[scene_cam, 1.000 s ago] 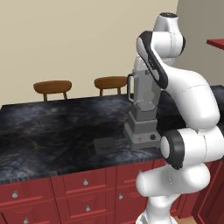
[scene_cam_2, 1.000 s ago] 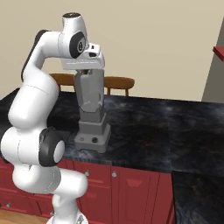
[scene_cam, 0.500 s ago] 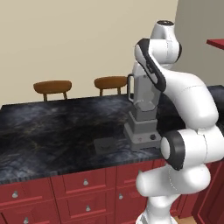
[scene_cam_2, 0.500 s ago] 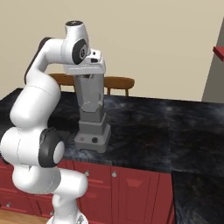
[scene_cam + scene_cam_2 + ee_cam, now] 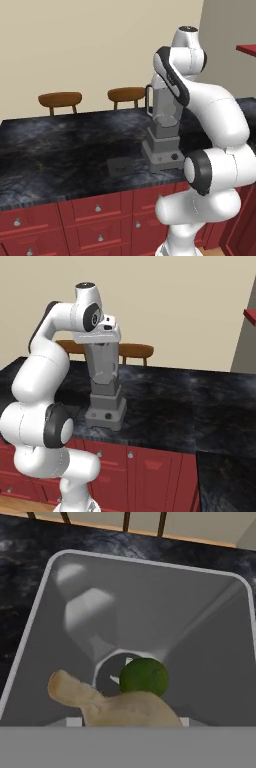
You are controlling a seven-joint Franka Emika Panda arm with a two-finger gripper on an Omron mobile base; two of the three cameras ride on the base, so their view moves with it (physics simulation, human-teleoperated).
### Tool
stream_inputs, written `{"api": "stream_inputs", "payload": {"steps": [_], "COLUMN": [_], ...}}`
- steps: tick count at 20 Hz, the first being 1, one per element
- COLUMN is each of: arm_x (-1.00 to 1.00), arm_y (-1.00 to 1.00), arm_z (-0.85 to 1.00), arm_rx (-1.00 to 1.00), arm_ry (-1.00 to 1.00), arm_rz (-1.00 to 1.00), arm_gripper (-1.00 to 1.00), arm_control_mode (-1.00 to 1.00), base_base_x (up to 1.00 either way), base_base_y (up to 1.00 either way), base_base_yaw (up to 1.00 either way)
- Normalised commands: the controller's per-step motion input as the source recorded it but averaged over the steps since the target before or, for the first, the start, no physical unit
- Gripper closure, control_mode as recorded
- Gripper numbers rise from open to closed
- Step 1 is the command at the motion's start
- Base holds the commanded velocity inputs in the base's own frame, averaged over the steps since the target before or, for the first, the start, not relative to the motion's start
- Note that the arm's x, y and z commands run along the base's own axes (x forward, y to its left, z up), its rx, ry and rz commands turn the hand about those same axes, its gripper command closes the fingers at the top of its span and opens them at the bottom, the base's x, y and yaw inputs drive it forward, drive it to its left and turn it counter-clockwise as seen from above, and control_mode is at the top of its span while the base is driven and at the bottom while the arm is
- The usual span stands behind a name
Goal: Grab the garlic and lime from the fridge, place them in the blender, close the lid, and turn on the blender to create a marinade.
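Hand view looks straight down the blender point(image 5: 150, 612) jar: garlic point(image 5: 117, 704) sits at the claw, directly above the opening, lime point(image 5: 144, 676) already at the bottom. Claw grip unclear, fingertips hidden. Lid point(image 5: 121, 165) on desk, left of base.

Blender point(image 5: 150, 602) jar mouth open, lime point(image 5: 144, 676) at bottom, garlic point(image 5: 115, 704) apparently near rim
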Motion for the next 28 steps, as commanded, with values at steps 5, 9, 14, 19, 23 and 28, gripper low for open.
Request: {"api": "stream_inputs", "payload": {"steps": [5,9,14,19,23,28], "arm_x": [0.04,-0.02,-0.69,-1.00,-1.00,-0.89], "arm_y": [0.05,0.12,0.13,0.08,0.20,0.58], "arm_z": [0.46,0.43,0.11,0.00,-0.34,-0.51], "arm_rx": [0.00,0.00,0.00,0.00,0.00,0.00], "arm_ry": [0.00,0.00,0.00,0.00,0.00,0.03], "arm_rz": [-0.01,-0.01,0.00,0.00,0.00,0.01], "arm_gripper": [-1.00,-1.00,-1.00,-1.00,-1.00,-1.00], "arm_control_mode": [-1.00,-1.00,-1.00,-1.00,-1.00,-1.00], "base_base_x": [0.00,0.00,0.00,0.00,0.00,0.00], "base_base_y": [0.00,0.00,0.00,0.00,0.00,0.00], "base_base_yaw": [0.00,0.00,0.00,0.00,0.00,0.00]}}
